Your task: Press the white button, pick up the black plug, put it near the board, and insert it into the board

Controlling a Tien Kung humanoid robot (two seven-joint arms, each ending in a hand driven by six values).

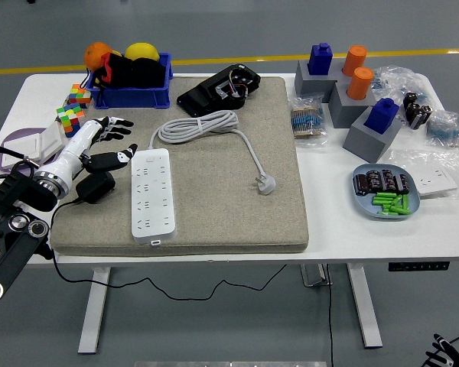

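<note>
**Left hand lines up beside the board**

Left hand hovers fingers spread, holding nothing, thumb near the white power board on the pad. Black plug lies just below the wrist (cord trailing off the edge). Best approach: lower one fingertip squarely onto the button.

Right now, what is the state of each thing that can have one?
left hand: open, thumb at the strip's upper left corner, holding nothing
black plug: lying on the mat, not inserted
power strip: flat, all sockets free
white plug: loose on the mat
blue bin: full
</note>
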